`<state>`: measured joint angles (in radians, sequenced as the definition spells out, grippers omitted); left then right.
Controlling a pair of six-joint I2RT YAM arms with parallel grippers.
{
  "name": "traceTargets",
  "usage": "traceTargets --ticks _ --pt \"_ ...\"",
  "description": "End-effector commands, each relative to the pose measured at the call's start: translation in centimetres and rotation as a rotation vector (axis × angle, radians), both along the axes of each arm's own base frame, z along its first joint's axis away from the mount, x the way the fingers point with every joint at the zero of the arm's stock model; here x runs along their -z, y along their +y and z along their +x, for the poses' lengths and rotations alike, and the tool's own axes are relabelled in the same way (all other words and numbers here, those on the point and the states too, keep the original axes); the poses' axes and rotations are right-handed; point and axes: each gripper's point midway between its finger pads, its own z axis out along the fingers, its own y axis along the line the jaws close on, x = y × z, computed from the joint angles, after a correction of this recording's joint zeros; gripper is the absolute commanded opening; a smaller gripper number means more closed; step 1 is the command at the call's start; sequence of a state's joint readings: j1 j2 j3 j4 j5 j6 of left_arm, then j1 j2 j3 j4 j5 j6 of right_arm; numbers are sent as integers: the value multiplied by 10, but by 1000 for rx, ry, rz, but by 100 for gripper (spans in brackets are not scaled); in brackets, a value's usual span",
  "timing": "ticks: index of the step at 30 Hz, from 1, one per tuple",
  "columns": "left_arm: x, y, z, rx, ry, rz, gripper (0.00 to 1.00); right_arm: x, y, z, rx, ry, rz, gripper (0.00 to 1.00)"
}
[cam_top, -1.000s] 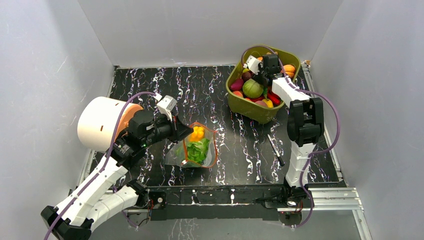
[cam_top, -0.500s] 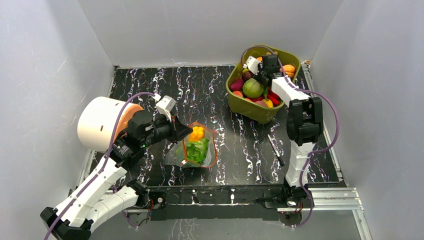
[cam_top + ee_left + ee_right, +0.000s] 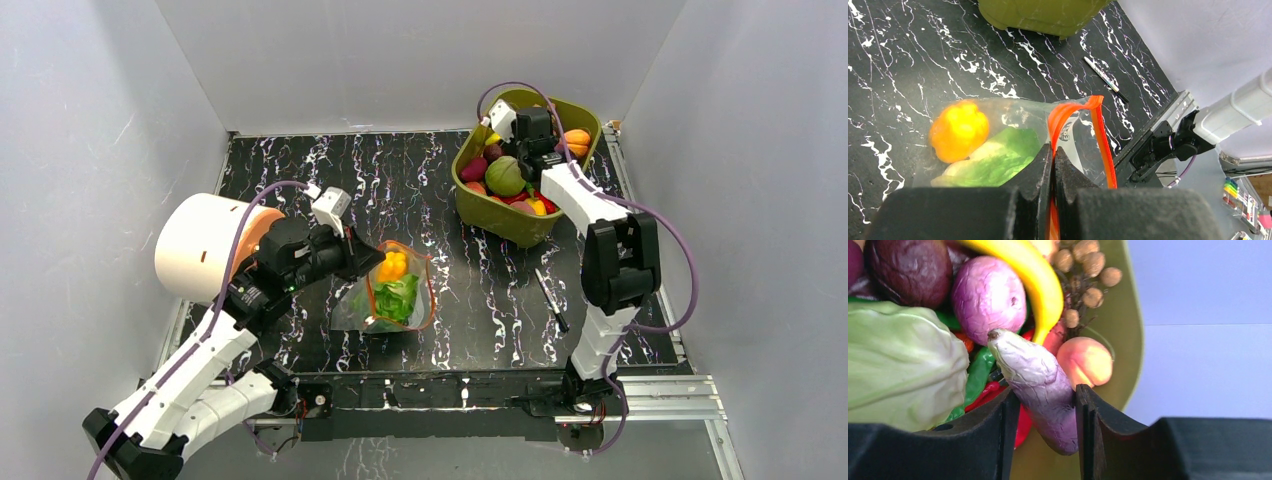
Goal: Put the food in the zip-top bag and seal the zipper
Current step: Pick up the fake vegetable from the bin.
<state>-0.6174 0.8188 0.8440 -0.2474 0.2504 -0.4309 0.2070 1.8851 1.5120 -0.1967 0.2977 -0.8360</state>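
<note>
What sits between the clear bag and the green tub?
Nothing; the top view shows bare marbled tabletop between zip-top bag and olive-green tub.

We find no text we can read anywhere; a dark printed mark on the zip-top bag (image 3: 1020,119) is too blurred.

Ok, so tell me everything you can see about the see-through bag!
The clear bag is crinkly, shiny plastic with an orange-red zipper strip running around its mouth, which gapes open. It is held up over the black marbled table. Through the plastic you can see a yellow-orange pepper and a green lettuce inside. The left hand pinches the bag's rim right at the strip, its jaws closed on it.
</note>
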Motion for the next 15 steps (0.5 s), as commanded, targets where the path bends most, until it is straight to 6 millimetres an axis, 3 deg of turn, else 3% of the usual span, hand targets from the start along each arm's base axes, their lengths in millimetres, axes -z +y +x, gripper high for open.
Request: traceTargets --ticks 1,9,15 --pt "-29 2 8 -43 -56 -43 0 -74 12 -11 71 -223 57 23" --pt "-39 6 23 -126 -58 -45 0 -126 60 -46 8 -291 331 22" --pt "-48 3 38 -172 -73 -65 0 -165 101 -89 -97 -316 555 21"
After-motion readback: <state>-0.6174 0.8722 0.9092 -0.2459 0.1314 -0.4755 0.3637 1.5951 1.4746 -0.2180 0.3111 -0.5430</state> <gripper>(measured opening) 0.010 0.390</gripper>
